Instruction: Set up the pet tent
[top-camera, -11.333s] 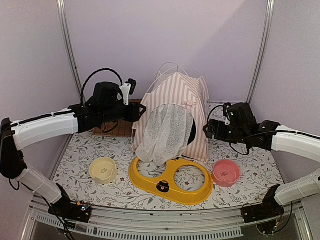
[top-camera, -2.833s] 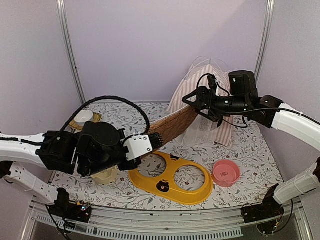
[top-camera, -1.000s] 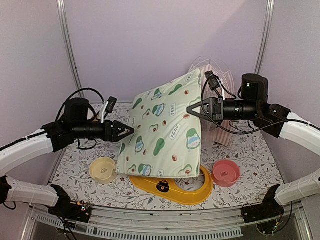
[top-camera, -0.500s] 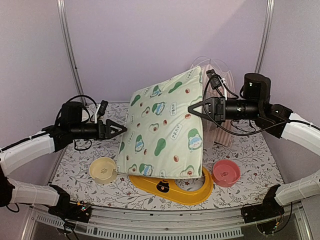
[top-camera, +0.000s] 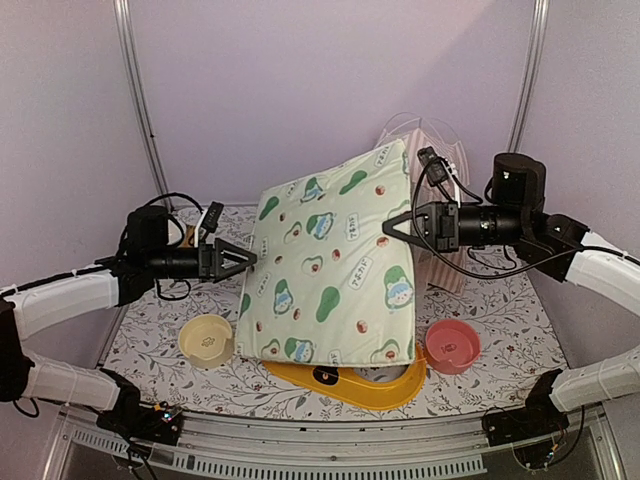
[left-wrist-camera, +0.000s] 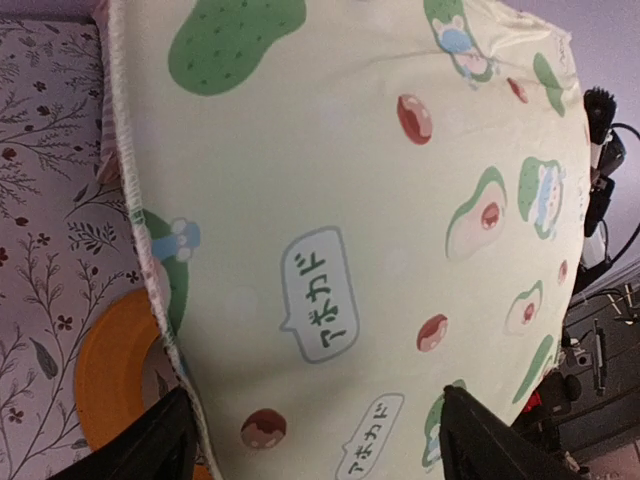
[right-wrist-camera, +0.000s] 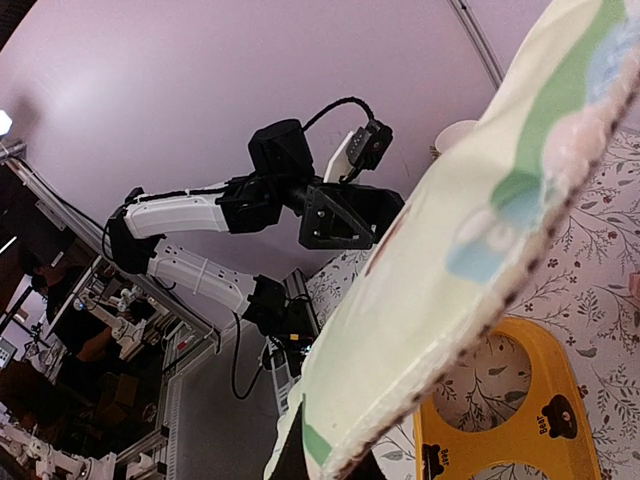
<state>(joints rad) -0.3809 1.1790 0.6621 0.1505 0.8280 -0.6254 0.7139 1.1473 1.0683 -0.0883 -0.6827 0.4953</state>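
Observation:
The pet tent (top-camera: 449, 166) is pink-and-white striped and stands at the back right, mostly hidden behind a big square mat (top-camera: 330, 270). This mat is pale green with avocado prints and hangs tilted above the table. My right gripper (top-camera: 388, 232) is shut on its right edge. The right wrist view shows that edge (right-wrist-camera: 450, 260) pinched at my right gripper (right-wrist-camera: 322, 462). My left gripper (top-camera: 248, 259) is open and holds nothing, its tips at the mat's left edge. From the left wrist, the mat's face (left-wrist-camera: 350, 200) fills the view in front of my left gripper (left-wrist-camera: 316, 395).
A yellow double-bowl holder (top-camera: 330, 380) lies under the mat's lower edge. A cream bowl (top-camera: 206, 340) sits front left and a pink bowl (top-camera: 452, 345) front right. Metal frame posts (top-camera: 137, 100) stand at the back corners.
The mat has risen and swung right, its lower edge now over the yellow holder. My right gripper moved up with it. The left gripper stayed open by the mat's left edge.

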